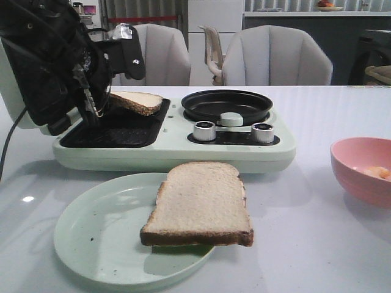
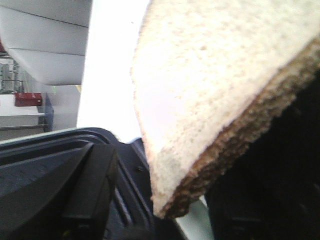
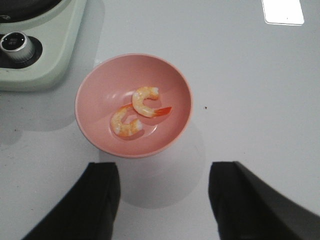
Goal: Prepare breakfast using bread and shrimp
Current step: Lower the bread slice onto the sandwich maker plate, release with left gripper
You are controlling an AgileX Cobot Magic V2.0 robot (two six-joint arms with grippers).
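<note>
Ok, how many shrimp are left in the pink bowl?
2. Both lie in the pink bowl: one shrimp nearer the middle with a red tail, the other shrimp touching it. None visible elsewhere.

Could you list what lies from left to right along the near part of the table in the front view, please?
Pale green plate → bread slice hanging over the plate's right rim → pink bowl at the right edge of the picture.
</note>
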